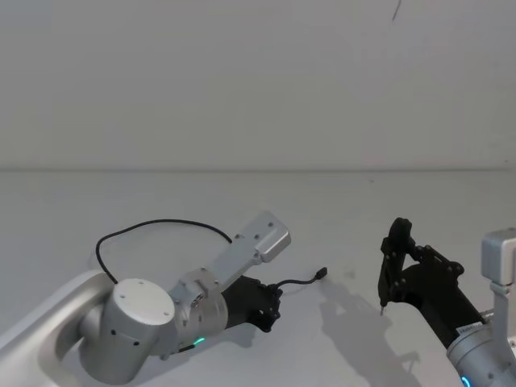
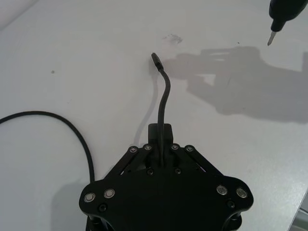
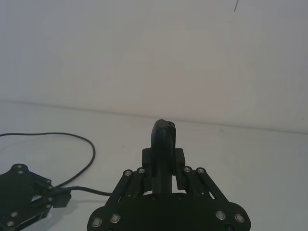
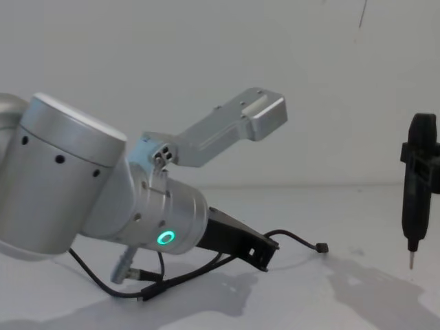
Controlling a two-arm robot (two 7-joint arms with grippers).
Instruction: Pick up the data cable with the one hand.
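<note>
Clamping the data cable near one end, the left gripper sits low over the table; the short tail runs straight ahead to its plug, touching down. Beyond, the right gripper hovers, closed around a pen-shaped tool.

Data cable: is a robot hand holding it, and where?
Yes: the left hand is shut on the data cable, a short way back from one end.
</note>
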